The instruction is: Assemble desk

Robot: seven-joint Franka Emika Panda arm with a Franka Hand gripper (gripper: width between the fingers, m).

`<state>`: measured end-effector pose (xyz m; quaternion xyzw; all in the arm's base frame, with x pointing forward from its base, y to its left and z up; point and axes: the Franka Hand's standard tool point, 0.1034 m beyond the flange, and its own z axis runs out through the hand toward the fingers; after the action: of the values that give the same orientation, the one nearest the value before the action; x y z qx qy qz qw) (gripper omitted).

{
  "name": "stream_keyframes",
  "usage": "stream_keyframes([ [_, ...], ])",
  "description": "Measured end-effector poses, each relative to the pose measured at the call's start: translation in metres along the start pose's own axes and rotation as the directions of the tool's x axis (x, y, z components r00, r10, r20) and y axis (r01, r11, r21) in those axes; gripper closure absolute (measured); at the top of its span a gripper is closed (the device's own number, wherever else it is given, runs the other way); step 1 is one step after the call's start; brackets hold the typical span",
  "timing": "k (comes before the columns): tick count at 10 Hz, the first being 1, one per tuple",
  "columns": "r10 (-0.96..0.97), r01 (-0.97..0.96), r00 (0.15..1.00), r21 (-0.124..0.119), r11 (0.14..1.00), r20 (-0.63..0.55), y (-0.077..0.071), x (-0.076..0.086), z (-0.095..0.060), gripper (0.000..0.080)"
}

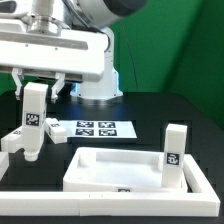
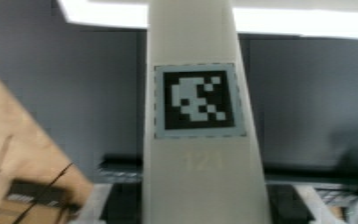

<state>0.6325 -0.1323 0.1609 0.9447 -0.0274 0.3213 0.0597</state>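
Gripper: the gripper (image 1: 35, 92) is clamped on the upper end of a leg (image 1: 33, 125), with the jaws partly closed around it.
Held leg: it is held upright at the exterior view's left, apart from the top (image 1: 95, 180). Its tag (image 2: 202, 100) is in the middle of the wrist view. Its foot is clear of the table.
Top: it is laid rim-up on the table, in front of the marker board (image 1: 95, 128).
Second leg: the second leg (image 1: 174, 155) stands upright at the top's right end. Whether it is fixed cannot be told.
Done: at most one leg is judged fitted.
Left: the held leg is yet to be brought to the top and fastened. Further legs are judged outstanding.
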Motion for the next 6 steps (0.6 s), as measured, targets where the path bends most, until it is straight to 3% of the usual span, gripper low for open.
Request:
stream_keyframes([
  [3,-0.007,0.006,1.000,0.047,0.999,0.010,-0.012,0.004,0.003,0.0509],
  [6,-0.090,0.087,0.996,0.078,0.993,0.025,0.003,0.006,0.000,0.0509],
])
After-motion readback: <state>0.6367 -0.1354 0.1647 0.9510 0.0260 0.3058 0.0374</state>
